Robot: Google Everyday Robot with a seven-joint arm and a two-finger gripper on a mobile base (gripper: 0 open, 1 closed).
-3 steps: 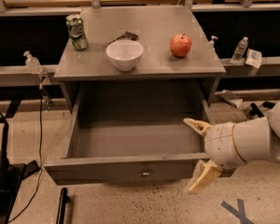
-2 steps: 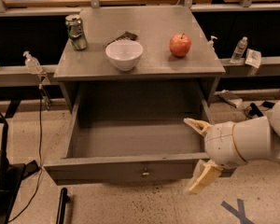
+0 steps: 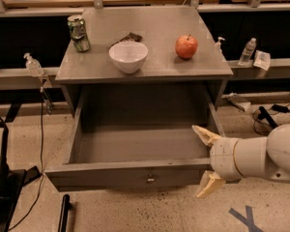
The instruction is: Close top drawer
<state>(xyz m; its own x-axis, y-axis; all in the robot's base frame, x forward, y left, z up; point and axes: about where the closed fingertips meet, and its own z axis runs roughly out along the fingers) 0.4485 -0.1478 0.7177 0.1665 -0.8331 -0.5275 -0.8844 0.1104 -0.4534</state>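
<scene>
The top drawer (image 3: 135, 174) is a wide grey box pulled far out of the grey cabinet (image 3: 150, 71). Its inside is empty. Its flat front panel faces me, with a small metal knob (image 3: 150, 180) at the centre. My gripper (image 3: 206, 161) is at the drawer's front right corner. Its two cream fingers are spread wide apart, one fingertip (image 3: 201, 132) above the front panel's top edge and the other below the panel. It holds nothing. The white arm (image 3: 266, 158) comes in from the right.
On the cabinet top stand a green can (image 3: 79, 33), a white bowl (image 3: 128, 56) with a dark wrapper (image 3: 128, 37) behind it, and a red apple (image 3: 186, 46). Small bottles stand on side ledges. Cables and a dark stand lie on the floor at left.
</scene>
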